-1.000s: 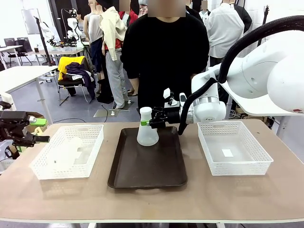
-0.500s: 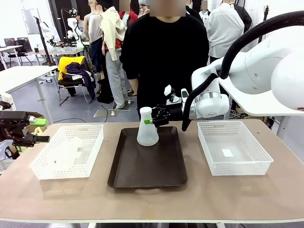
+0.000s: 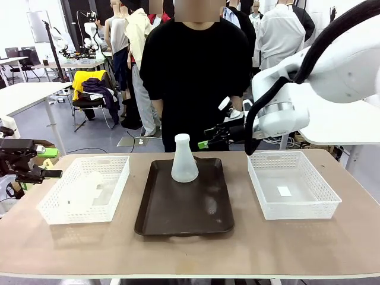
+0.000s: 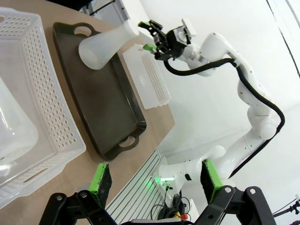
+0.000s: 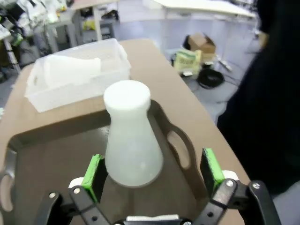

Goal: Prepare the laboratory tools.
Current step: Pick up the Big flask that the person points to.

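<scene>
The flask (image 3: pixel 184 164) looks frosted and matt, the dark tray (image 3: pixel 178 211) smooth and faintly glossy, the tabletop (image 3: pixel 190 255) matt brown.

front cam sits on the robot's side, looking across the table (image 3: pixel 297 249) at the person (image 3: pixel 199 77), whole top in frame. left wrist cam is off the table's left end, rolled sideways, looking across from farther back. right wrist cam is close in, facing the robot's left. all three catch the erlenmeyer flask (image 3: pixel 184 161) on the dark brown tray (image 3: pixel 178 214).
</scene>
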You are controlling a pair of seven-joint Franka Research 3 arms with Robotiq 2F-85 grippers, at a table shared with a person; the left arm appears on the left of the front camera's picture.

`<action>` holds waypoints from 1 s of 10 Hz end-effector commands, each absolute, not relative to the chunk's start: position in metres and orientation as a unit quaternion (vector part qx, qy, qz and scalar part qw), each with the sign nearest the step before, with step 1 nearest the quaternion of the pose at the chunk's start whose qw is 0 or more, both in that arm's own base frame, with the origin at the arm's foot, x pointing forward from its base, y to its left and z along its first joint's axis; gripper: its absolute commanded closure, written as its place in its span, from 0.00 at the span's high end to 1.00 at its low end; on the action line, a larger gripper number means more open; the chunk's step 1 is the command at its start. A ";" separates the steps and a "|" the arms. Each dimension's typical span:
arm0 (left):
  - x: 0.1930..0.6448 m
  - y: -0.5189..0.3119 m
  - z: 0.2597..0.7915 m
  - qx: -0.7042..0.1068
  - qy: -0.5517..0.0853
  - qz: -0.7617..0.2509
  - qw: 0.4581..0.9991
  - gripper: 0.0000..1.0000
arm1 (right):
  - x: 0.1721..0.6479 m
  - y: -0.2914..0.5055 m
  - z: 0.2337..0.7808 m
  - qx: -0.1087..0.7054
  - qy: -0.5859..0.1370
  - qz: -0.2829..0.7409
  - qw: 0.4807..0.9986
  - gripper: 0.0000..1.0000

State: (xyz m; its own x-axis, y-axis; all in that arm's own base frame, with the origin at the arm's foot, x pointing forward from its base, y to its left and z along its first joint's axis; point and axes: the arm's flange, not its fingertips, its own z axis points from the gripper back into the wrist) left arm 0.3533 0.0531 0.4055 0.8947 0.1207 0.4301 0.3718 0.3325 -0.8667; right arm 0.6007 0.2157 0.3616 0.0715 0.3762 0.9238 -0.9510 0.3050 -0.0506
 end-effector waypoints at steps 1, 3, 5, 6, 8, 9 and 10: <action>0.353 0.053 0.407 -0.580 -0.218 -0.077 0.781 1.00 | 0.569 0.204 0.381 0.257 -0.459 0.483 0.700 1.00; 0.353 0.053 0.407 -0.580 -0.218 -0.077 0.781 1.00 | 0.551 0.187 0.393 0.226 -0.457 0.464 0.724 1.00; 0.353 0.053 0.407 -0.580 -0.218 -0.077 0.781 1.00 | 0.532 0.167 0.397 0.213 -0.472 0.434 0.737 1.00; 0.353 0.053 0.407 -0.580 -0.218 -0.077 0.781 1.00 | 0.525 0.160 0.398 0.209 -0.482 0.421 0.740 1.00; 0.353 0.053 0.407 -0.580 -0.218 -0.077 0.781 1.00 | 0.519 0.151 0.397 0.199 -0.488 0.408 0.745 1.00; 0.353 0.053 0.407 -0.580 -0.218 -0.077 0.781 1.00 | 0.519 0.150 0.396 0.200 -0.491 0.406 0.745 1.00; 0.353 0.053 0.407 -0.580 -0.218 -0.077 0.781 1.00 | 0.521 0.151 0.396 0.198 -0.491 0.407 0.744 1.00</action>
